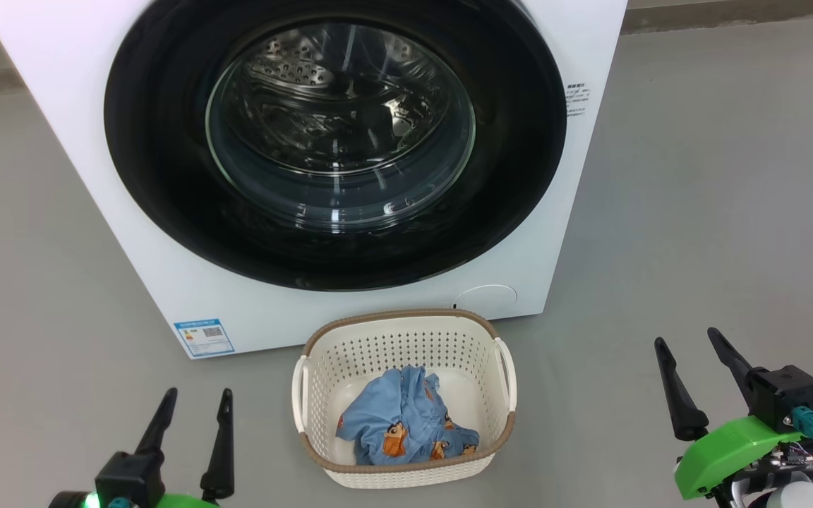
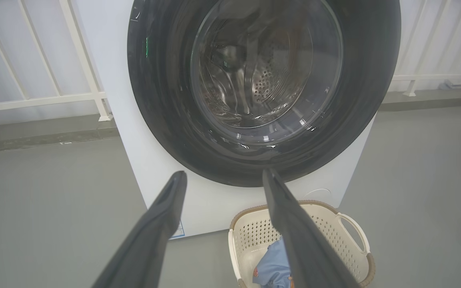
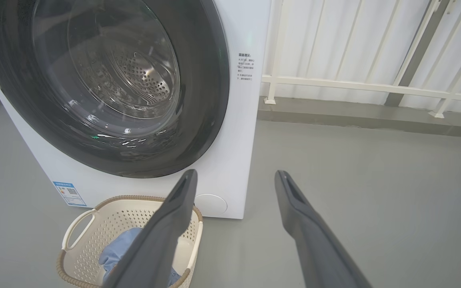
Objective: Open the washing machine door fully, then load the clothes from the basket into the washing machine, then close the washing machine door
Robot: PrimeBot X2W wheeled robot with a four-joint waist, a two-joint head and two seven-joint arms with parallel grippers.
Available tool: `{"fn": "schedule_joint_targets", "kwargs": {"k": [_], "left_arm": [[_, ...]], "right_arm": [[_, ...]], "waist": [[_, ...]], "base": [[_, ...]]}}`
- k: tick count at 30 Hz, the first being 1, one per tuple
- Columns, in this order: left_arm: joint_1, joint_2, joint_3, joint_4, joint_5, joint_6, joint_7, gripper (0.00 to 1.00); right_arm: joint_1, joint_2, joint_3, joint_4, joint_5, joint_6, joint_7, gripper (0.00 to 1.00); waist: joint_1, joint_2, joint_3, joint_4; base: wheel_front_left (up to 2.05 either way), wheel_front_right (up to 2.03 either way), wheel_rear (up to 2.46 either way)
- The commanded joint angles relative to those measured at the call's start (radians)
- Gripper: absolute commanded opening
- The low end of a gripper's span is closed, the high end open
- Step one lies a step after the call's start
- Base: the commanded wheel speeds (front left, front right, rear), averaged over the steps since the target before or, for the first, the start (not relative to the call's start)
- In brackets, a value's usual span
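Left fingers [image 1: 221, 444] spread, empty. Right fingers [image 1: 675, 395] spread, empty. Both pairs well above the floor.

Basket [image 1: 399, 315] on the floor between the two pairs, a little ahead of the tips, with the clothes [image 1: 403, 420] bunched inside.

Beyond the tips: door [image 1: 159, 176] shut flush on the washer [image 1: 61, 70].

Risks:
- The basket stands close under the door, so a reaching arm could knock it aside.
- No handle can be made out, and the fingers may slip on the glossy rim.

plain grey floor [image 1: 724, 212], white metal railing [image 3: 346, 85] at the back, low grey kerb [image 3: 366, 116] under it, pale wall [image 3: 314, 40] behind
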Motion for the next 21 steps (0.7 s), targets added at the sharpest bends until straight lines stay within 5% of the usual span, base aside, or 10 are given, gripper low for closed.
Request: {"fn": "schedule_joint_targets", "kwargs": {"k": [1,11,21], "left_arm": [[-0.050,0.012,0.029,-0.016,0.000,0.003,-0.011,1.00],[-0.053,0.014,0.027,-0.028,0.011,0.014,-0.011,1.00],[-0.050,0.014,0.030,-0.039,0.015,0.014,-0.011,1.00]], "right_arm": [[-0.044,-0.012,0.021,-0.029,-0.011,0.007,-0.012,1.00],[-0.043,-0.014,0.015,-0.033,-0.006,0.007,-0.011,1.00],[-0.044,-0.012,0.011,-0.036,-0.006,0.007,-0.014,1.00]], "waist": [[0.0000,0.0000,-0.001,0.000],[0.0000,0.0000,-0.002,0.001],[0.0000,0.0000,-0.002,-0.002]], "base": [[0.00,0.00,0.00],[0.38,0.38,-0.77],[1.10,1.10,-2.20]]}}
